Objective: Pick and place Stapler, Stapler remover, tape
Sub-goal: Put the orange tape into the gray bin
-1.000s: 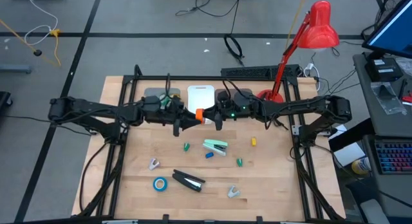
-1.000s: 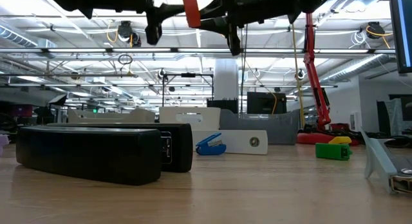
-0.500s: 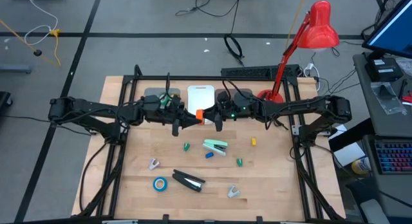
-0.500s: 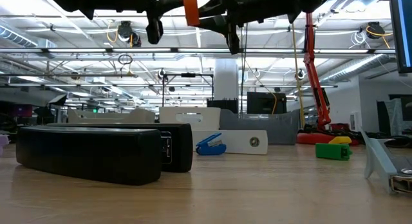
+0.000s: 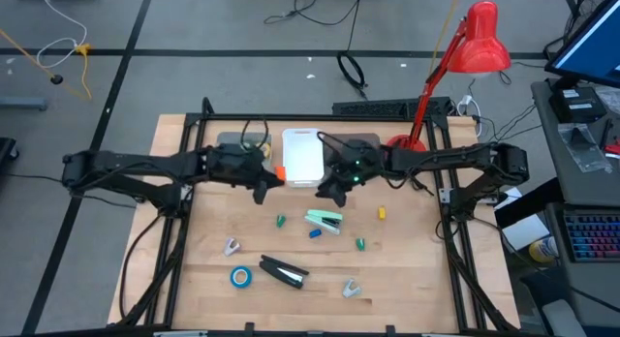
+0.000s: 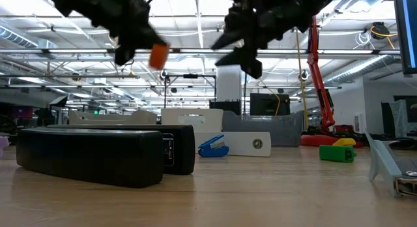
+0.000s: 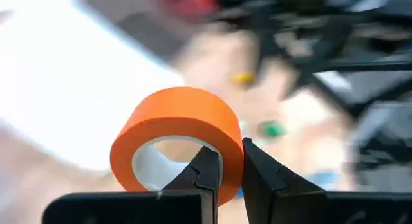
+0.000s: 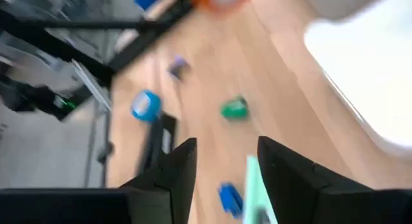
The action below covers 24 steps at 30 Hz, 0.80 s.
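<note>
My left gripper (image 5: 271, 179) is shut on an orange tape roll (image 7: 177, 137) and hangs above the table just left of the white tray (image 5: 302, 155). Beside the tray's near right corner, my right gripper (image 5: 327, 194) stands open in the air with nothing between its fingers (image 8: 222, 166). On the wood below lie a teal stapler (image 5: 325, 221), a black stapler (image 5: 283, 271), a blue tape roll (image 5: 240, 276) and two grey stapler removers (image 5: 232, 246) (image 5: 351, 290). My left gripper pinches the orange roll's wall (image 7: 230, 153) with one finger (image 7: 205, 174) inside the ring and the other (image 7: 259, 179) outside. The fingers come slanting down from the table's left. The roll is lifted clear of the table (image 6: 158, 55).
Small green (image 5: 280, 221) (image 5: 359, 244), blue (image 5: 316, 233) and yellow (image 5: 382, 213) bits lie around the teal stapler. Grey trays (image 5: 231, 143) (image 5: 366, 143) flank the white one at the far edge. A red lamp (image 5: 480, 46) stands at the far right corner.
The orange roll has passed from my right gripper to my left. The right gripper has opened and let go. The left gripper has drawn back toward the table's left with the roll. Both grippers have tipped downward and sunk a little.
</note>
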### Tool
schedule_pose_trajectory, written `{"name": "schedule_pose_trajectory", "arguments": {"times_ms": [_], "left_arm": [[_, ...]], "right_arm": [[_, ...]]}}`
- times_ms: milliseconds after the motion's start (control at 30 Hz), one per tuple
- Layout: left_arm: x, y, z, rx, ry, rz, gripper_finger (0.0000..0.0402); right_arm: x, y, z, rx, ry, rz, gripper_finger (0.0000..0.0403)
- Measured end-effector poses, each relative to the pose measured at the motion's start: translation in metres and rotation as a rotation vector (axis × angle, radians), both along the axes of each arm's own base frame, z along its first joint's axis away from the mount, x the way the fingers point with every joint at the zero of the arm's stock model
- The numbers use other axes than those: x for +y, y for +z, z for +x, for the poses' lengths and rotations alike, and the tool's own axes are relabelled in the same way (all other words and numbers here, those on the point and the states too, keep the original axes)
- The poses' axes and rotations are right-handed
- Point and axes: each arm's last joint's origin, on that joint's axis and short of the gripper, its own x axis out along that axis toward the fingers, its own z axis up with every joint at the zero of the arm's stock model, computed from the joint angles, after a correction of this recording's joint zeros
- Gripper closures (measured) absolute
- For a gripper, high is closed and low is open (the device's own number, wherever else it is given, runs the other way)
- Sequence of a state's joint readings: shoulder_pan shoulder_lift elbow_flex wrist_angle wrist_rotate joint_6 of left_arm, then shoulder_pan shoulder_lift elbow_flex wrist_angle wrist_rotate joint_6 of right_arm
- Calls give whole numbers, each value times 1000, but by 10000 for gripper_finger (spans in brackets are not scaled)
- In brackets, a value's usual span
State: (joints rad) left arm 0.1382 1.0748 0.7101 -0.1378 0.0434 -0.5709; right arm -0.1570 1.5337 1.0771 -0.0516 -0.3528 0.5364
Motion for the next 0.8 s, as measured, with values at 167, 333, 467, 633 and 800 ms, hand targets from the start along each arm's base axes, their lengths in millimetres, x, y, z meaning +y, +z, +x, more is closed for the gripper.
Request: {"name": "schedule_pose_trajectory", "arguments": {"times_ms": [167, 333, 467, 633, 800], "left_arm": [[13, -8, -25, 198, 234, 33, 366], [31, -15, -38, 311, 430, 82, 366], [49, -27, -45, 444, 538, 71, 366], [70, -43, -48, 581, 592, 76, 366], [85, -62, -44, 716, 550, 113, 366]], "right_arm": [[1, -5, -3, 57, 17, 3, 239], [1, -4, -3, 44, 22, 3, 242], [1, -4, -3, 41, 25, -1, 241], [1, -3, -2, 27, 26, -5, 243], [1, -2, -2, 24, 27, -7, 241]]}}
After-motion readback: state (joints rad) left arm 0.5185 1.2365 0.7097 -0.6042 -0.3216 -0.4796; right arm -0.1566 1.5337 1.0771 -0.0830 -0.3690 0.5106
